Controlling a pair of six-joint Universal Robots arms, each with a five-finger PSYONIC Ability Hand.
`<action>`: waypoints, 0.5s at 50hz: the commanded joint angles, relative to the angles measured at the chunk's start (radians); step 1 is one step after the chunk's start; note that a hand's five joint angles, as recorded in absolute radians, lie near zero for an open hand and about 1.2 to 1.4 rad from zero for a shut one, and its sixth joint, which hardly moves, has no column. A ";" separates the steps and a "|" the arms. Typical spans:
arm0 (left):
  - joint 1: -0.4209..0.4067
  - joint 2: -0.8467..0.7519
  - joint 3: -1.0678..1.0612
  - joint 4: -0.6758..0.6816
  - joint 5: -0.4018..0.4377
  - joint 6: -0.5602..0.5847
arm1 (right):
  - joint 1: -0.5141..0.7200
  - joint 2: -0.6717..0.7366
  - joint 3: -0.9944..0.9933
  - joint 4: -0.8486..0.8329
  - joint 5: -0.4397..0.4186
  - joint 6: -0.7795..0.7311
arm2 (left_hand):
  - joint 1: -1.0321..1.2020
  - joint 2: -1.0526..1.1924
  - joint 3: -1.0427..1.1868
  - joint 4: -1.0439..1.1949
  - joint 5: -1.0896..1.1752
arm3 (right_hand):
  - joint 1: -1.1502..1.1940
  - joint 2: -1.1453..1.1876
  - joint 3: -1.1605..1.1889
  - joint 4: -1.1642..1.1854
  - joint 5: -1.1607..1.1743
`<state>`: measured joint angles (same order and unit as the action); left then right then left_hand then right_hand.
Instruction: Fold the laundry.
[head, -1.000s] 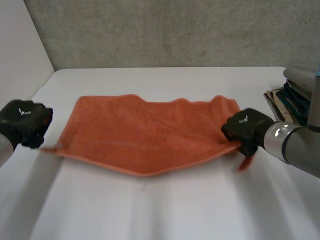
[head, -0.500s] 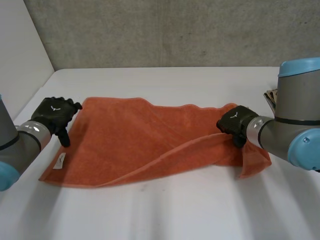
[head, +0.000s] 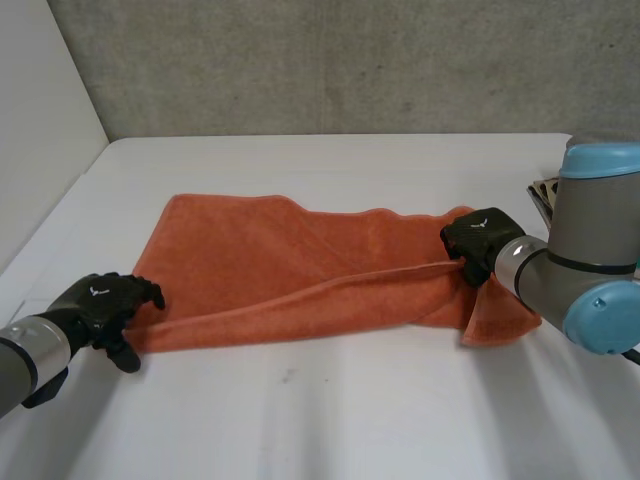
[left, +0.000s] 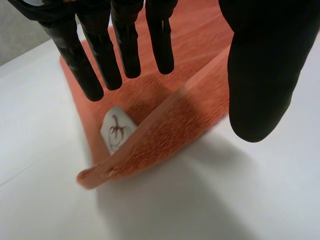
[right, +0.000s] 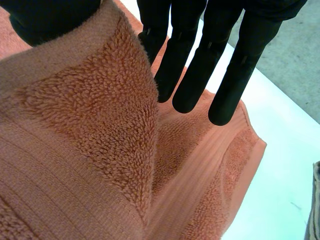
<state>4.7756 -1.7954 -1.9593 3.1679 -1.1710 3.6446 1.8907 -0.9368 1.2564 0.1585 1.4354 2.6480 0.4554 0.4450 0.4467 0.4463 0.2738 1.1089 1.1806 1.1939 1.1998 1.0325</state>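
Right hand (head: 478, 238) is pinching the orange towel (head: 270, 260) at its right edge. In your right wrist view the cloth is tucked up between the thumb (right: 45, 20) and the straight fingers (right: 192, 75), with a flap drooping off the hand's outer side. That grip is why the near edge stands up as a ridge across the counter (head: 350, 420) rather than lying flat.

Left hand (head: 100, 305) sits at the near-left corner, fingers straight and thumb set apart, nothing clamped as far as I can tell. The corner with the white label (left: 116, 131) lies just beneath the fingertips, curled up on edge.

My guess is you're midway through a lengthwise fold, near edge headed for the far one. You'd want that left corner pinched first, otherwise one end gets dragged and the fold goes skewed.
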 joint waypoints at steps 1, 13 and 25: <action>-0.017 -0.100 0.057 0.063 -0.088 0.019 | 0.007 -0.004 0.024 -0.004 -0.006 -0.005 | 0.137 0.147 0.145 0.146 0.144 | 0.287 0.216 0.202 0.196 0.189; -0.034 -0.116 0.051 0.086 -0.121 0.012 | 0.004 -0.025 0.038 -0.017 -0.007 -0.005 | 0.570 0.581 0.579 0.579 0.577 | 0.287 0.216 0.202 0.196 0.189; -0.016 0.066 0.010 0.070 -0.154 -0.003 | -0.007 -0.134 0.083 0.051 -0.023 -0.026 | 0.941 0.951 0.950 0.950 0.948 | 0.287 0.216 0.202 0.196 0.189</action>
<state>4.7519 -1.8646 -1.9212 3.2628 -1.3190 3.6577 1.8911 -0.9992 1.3115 0.1487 1.4269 2.6422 1.1686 1.1940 1.1887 1.1985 0.9858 1.1089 1.1806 1.1939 1.1997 1.0324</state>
